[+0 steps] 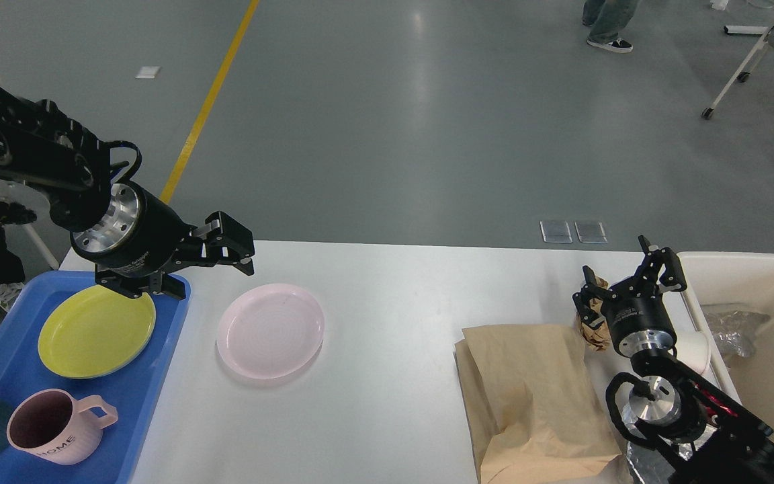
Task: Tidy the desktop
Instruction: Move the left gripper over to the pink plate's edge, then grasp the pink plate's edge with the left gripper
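Right gripper (629, 282) fingers spread, empty, beside crumpled brown paper (592, 329) at the desktop (387, 302) right end, near the brown bag (535, 396). Left gripper (238, 250) hangs over the desktop's far-left edge above the yellow plate (271, 331); can't tell its jaw gap.

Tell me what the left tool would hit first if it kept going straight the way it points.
Probably the pink plate: the left tool points right and slightly down toward its far rim. Height is unclear, so it may pass over it.
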